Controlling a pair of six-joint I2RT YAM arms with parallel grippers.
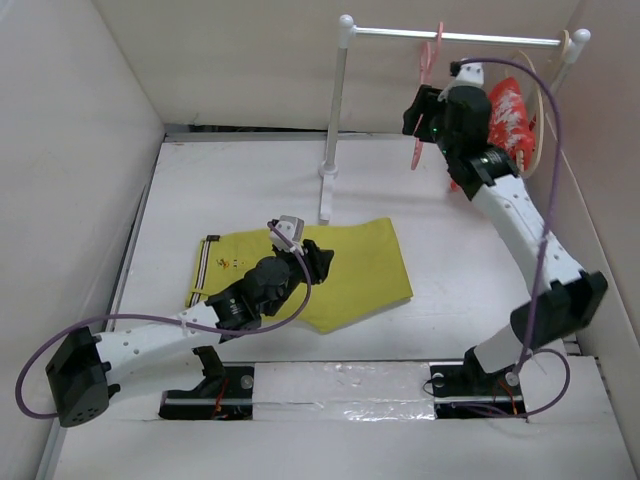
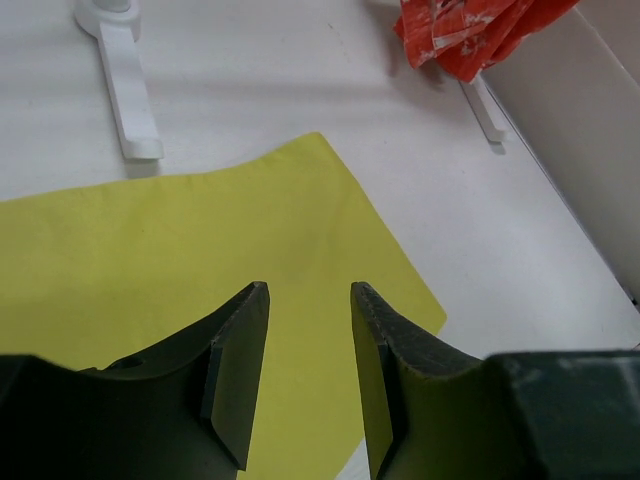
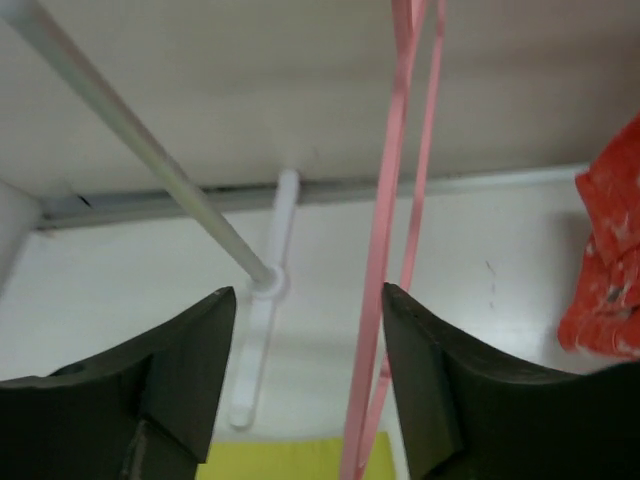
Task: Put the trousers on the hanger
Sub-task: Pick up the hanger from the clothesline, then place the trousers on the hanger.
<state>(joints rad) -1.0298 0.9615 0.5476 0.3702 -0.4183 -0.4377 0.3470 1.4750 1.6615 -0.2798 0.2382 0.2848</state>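
The mustard-yellow trousers (image 1: 350,265) lie flat on the table, the striped waistband (image 1: 204,268) at the left. My left gripper (image 1: 318,258) hovers over their middle, open and empty; the left wrist view shows yellow cloth (image 2: 200,240) under the open fingers. The pink hanger (image 1: 427,90) hangs by its hook from the white rail (image 1: 450,37). My right gripper (image 1: 415,110) is raised at the hanger, open. In the right wrist view the pink hanger (image 3: 385,250) runs down between the jaws, close to the right finger (image 3: 430,380), not gripped.
A white rack post (image 1: 335,110) with a foot (image 1: 325,205) stands behind the trousers. A red patterned garment (image 1: 510,120) hangs on a beige hanger (image 1: 545,110) at the rail's right end, near the right wall. White walls enclose the table.
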